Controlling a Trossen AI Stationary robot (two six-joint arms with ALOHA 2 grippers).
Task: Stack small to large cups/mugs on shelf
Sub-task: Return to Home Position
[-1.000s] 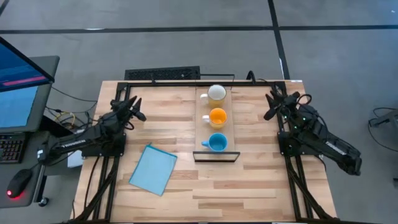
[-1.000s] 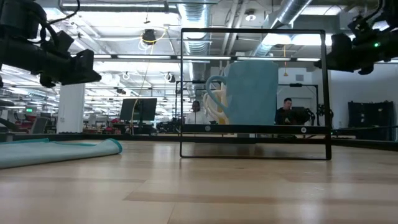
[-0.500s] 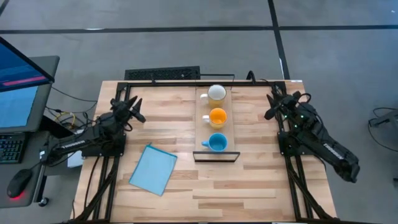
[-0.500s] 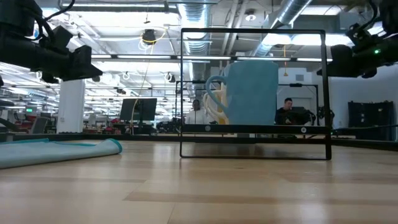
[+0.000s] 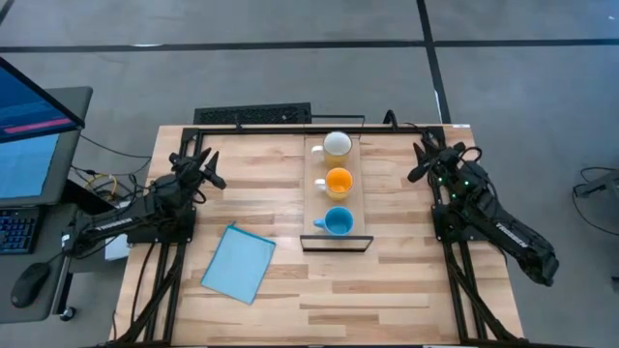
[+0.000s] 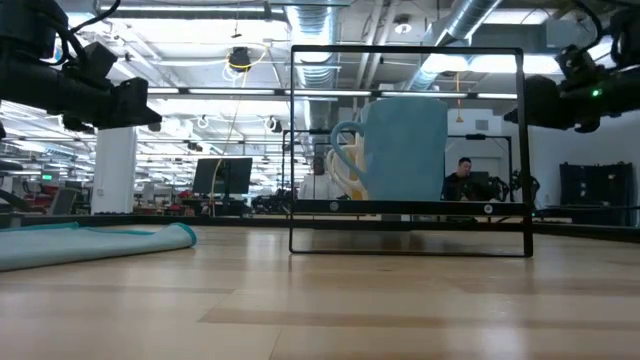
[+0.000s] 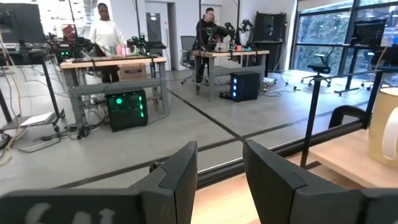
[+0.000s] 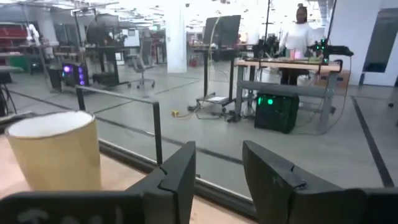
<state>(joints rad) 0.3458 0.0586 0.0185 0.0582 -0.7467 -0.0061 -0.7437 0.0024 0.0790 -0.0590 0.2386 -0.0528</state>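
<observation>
Three mugs stand upright in a row on the long light-wood shelf (image 5: 337,155) at the table's middle: pale yellow mug (image 5: 336,145) at the far end, orange mug (image 5: 338,181) in the middle, blue mug (image 5: 338,221) at the near end by the dark frame. In the low view the blue mug (image 6: 400,148) hides the others. The pale yellow mug also shows in the left wrist view (image 7: 384,124) and the right wrist view (image 8: 57,149). My left gripper (image 5: 206,166) hovers open near the table's left edge; my right gripper (image 5: 423,160) hovers open near the right edge.
A flat light-blue sheet (image 5: 238,262) lies on the table, near and left of the shelf. A black wire frame (image 6: 408,150) stands around the shelf's near end. A dark rail (image 5: 253,116) runs along the far edge. People show in the room beyond.
My right arm has shifted slightly, its gripper moving a little toward the far edge and sinking. The mugs and shelf have stayed where they were.
</observation>
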